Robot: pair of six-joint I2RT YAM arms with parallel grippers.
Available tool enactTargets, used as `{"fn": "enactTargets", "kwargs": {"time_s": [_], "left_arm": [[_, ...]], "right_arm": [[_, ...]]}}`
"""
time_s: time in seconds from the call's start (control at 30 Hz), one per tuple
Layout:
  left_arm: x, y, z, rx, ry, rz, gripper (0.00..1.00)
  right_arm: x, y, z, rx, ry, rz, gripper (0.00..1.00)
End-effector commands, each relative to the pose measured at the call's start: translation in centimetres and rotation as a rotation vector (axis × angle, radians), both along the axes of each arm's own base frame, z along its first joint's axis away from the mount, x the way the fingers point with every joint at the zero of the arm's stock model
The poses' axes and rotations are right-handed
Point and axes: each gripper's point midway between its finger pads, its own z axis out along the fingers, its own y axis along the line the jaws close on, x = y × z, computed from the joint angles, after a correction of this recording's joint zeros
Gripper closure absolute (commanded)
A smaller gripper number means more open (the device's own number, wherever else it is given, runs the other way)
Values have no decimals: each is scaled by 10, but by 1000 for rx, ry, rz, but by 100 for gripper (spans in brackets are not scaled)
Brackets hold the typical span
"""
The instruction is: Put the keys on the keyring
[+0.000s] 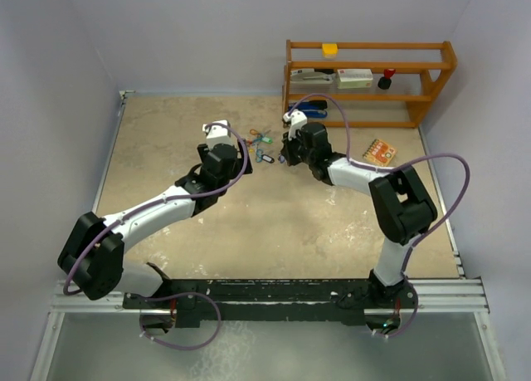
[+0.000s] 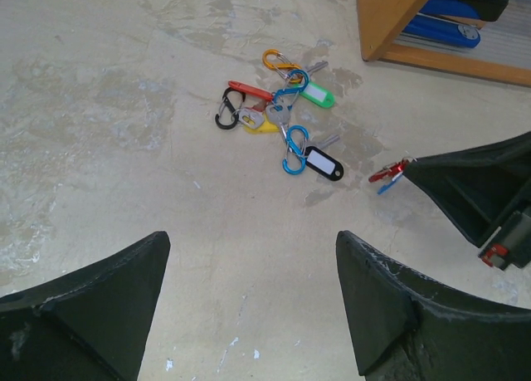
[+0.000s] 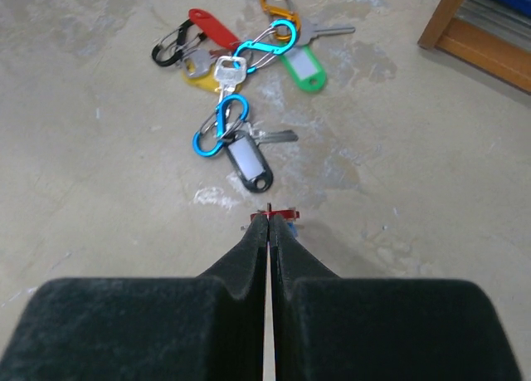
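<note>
The right gripper (image 3: 270, 222) has its jaws pressed together and pinches a small red clip (image 3: 282, 214) at the very tips, low over the surface (image 3: 99, 173). A blue bit shows under the clip; I cannot tell what it is. Just ahead lie the keys (image 3: 228, 70), in a loose heap with their tags and several wire clips (image 3: 220, 128), some of them hooked together.

The keys look light, stiff and thin. They lie flat, so I expect them to slide rather than lift. In my judgement a plastic tag, such as the black tag (image 3: 249, 161), gives a thicker and less slippery hold than the metal blade.

The left gripper (image 2: 250, 240) is spread wide and holds nothing; it hovers near the heap from the other side. Both arms reach forward and bend toward each other, wrists tilted down. A wooden shelf (image 1: 415, 65) stands behind the heap.
</note>
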Motion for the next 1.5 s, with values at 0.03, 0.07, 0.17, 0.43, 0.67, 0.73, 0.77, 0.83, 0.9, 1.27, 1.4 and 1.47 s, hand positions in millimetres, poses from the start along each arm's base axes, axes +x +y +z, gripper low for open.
{"fn": "enactTargets", "kwargs": {"time_s": [0.03, 0.07, 0.17, 0.43, 0.67, 0.73, 0.77, 0.83, 0.9, 1.27, 1.4, 1.47], "left_arm": [[1, 7, 19, -39, -46, 36, 21], [0, 7, 19, -41, -47, 37, 21], [0, 10, 20, -41, -48, 47, 21], [3, 18, 30, -47, -72, 83, 20], [3, 36, 45, -30, -118, 160, 20], [1, 45, 51, -20, -137, 192, 19], [-1, 52, 53, -16, -147, 211, 19], [-6, 62, 56, -11, -163, 241, 19], [-13, 74, 58, -11, -177, 282, 19], [-53, 136, 63, -26, -227, 509, 18], [-58, 143, 55, 0, -207, 540, 18], [-57, 139, 52, -7, -207, 516, 18]], "right_arm": [[45, 5, 40, 42, -143, -74, 100], [49, 4, 39, 37, -145, -82, 100], [61, -1, 40, 33, -157, -129, 97], [58, -23, 49, 35, -188, -224, 49], [23, -66, 66, 94, -231, -390, 29], [7, -79, 67, 103, -239, -419, 24], [-3, -87, 63, 97, -233, -438, 23], [-19, -106, 67, 106, -242, -508, 22], [-38, -131, 73, 120, -267, -605, 18], [-124, -236, 57, 284, -296, -1119, 0], [-133, -242, 57, 303, -316, -1135, 0], [-133, -242, 56, 297, -313, -1132, 0]]}}
